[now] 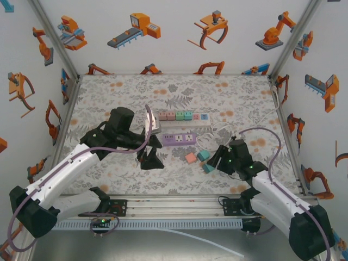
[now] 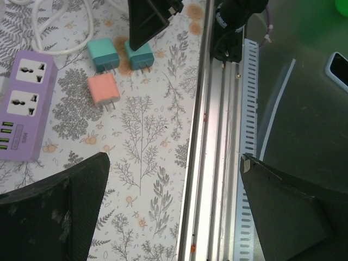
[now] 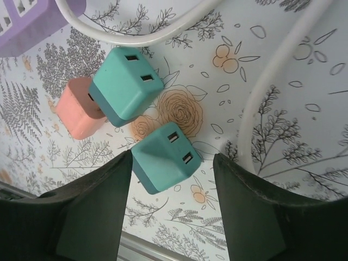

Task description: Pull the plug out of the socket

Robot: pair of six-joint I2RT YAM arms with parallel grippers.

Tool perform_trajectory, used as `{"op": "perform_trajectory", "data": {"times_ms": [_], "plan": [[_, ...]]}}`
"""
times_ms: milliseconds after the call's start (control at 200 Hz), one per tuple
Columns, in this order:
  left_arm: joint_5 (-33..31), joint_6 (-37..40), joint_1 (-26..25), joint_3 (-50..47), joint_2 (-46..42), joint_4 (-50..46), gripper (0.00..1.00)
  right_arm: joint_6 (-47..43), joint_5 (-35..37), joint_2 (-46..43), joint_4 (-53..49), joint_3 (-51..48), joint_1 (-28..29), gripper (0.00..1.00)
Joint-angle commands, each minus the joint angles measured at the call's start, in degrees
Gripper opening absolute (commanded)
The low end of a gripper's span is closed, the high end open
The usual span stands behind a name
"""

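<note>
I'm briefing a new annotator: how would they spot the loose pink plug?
Find the purple power strip at the centre of the flowered table. On its near side, by the right end, lies the pink plug. It is the only pink one lying loose; the teal plugs beside it differ in colour.

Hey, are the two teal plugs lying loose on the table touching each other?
Apart. The right wrist view shows a strip of bare table between the upper teal plug and the lower teal plug.

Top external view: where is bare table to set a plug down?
Free: between the white socket bar and the back wall; near edge between the arm bases. Crowded: around purple socket bar, loose plugs, white cable.
</note>
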Motion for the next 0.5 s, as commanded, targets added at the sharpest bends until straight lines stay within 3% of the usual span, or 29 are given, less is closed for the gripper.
{"op": "perform_trajectory", "data": {"times_ms": [0, 115, 200, 380, 496], "plan": [[-3.32, 0.48, -0.25, -0.23, -1.37, 0.97, 0.97, -2.58, 5.24, -3.35, -4.92, 5.77, 0.19, 0.58], [-8.48, -2.88, -0.24, -2.56, -4.21, 6.24, 0.97, -7.22, 8.36, -5.29, -3.66, 10.93, 0.18, 0.57], [-17.36, -6.73, -0.29, -6.58, -7.15, 14.31, 0.97, -13.74, 10.23, -5.27, 3.25, 13.54, 0.18, 0.56], [-34.85, -9.69, -0.14, -10.24, -9.45, 23.9, 0.97, -36.67, 14.26, -0.73, 19.27, 17.94, 0.22, 0.58], [-44.75, -14.12, 0.27, -9.92, -7.81, 26.71, 0.97, -55.14, 10.98, 4.47, 31.03, 18.23, 0.18, 0.62]]}}
